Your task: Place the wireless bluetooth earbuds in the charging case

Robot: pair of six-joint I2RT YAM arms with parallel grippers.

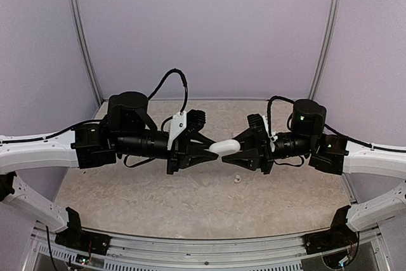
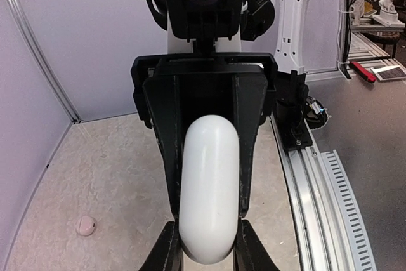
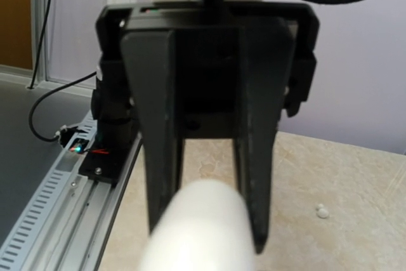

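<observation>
A white pebble-shaped charging case hangs above the table, lid closed, between my two arms. My left gripper is shut on its near end, and in the left wrist view its fingertips clamp the case at the bottom, at the left gripper. My right gripper is part open around the other end, its fingers along both sides. In the right wrist view the blurred case sits between the right gripper tips. One tiny pale earbud lies on the table below, also visible as the earbud and the earbud.
The beige speckled table is enclosed by lavender walls on three sides. A metal rail with the arm bases runs along the near edge. Black cables loop over both wrists.
</observation>
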